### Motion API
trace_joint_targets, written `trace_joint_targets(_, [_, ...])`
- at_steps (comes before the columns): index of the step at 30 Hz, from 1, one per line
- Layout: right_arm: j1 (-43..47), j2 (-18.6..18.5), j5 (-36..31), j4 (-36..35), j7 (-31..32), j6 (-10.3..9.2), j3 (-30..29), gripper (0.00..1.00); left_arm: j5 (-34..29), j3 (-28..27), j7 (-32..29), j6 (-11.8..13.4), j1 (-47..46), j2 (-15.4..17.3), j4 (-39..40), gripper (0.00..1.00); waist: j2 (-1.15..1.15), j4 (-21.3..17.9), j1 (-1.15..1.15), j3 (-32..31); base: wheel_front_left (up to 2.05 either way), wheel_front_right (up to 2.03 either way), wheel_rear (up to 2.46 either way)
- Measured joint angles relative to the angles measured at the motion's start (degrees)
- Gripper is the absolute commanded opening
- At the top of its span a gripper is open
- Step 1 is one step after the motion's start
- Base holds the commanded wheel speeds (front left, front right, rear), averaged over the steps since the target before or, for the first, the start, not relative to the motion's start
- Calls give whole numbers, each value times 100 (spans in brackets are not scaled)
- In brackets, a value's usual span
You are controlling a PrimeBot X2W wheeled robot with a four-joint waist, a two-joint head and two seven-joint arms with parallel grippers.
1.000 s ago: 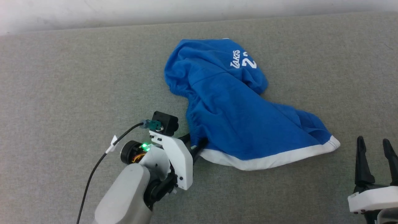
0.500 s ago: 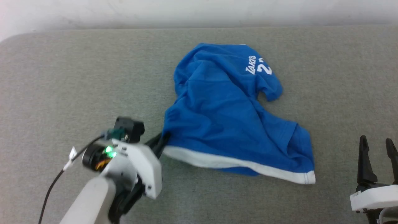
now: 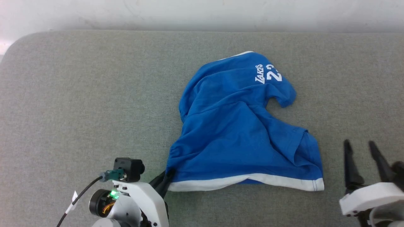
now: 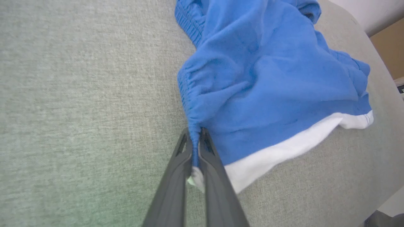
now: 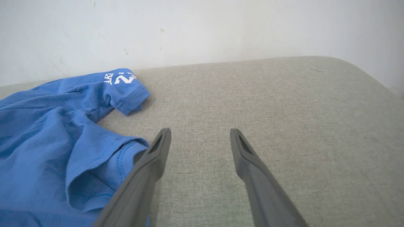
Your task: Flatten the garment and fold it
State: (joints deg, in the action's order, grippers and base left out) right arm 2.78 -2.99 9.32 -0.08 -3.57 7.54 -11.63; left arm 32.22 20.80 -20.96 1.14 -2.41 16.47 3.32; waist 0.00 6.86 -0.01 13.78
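Note:
The garment [image 3: 240,126] is bright blue with a white band along its near edge and white lettering near its far end. It lies rumpled on the grey padded table [image 3: 79,94]. My left gripper [image 3: 167,177] is shut on the garment's near-left corner, where blue cloth meets white band. In the left wrist view the garment [image 4: 268,78] is pinched between the closed fingers of that gripper [image 4: 195,132]. My right gripper [image 3: 359,145] stands open just right of the garment's near-right corner, holding nothing. In the right wrist view its fingers [image 5: 157,151] sit spread beside the garment [image 5: 56,142].
A pale wall [image 3: 202,12] runs behind the table's far edge. The table's far-left corner [image 3: 14,44] is rounded. Bare grey surface lies left [image 3: 79,110] and right [image 3: 353,88] of the garment. A black cable [image 3: 79,195] trails from my left wrist.
The left gripper closed on the garment's near-left corner and drew it toward me and leftward, stretching the white band out. The head camera shifted. The right gripper stayed open and edged slightly left.

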Motion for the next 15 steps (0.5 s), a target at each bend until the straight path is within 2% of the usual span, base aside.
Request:
trace_joint_targets(4, [54, 0, 54, -187, 630, 0, 339, 100, 1, -38, 155, 1, -2, -32, -36, 0, 0, -21, 0, 25, 0, 0, 0])
trace_joint_targets(11, [547, 2, 123, -905, 2284, 0, 719, 100, 20, -46, 244, 0, -10, -68, -52, 0, 0, -55, 1, 150, 0, 0, 0])
trace_joint_targets(15, [689, 2, 71, -1254, 2749, 0, 791, 100, 52, -42, 290, -1, -41, -78, -62, 0, 0, -67, 0, 212, 0, 0, 0])
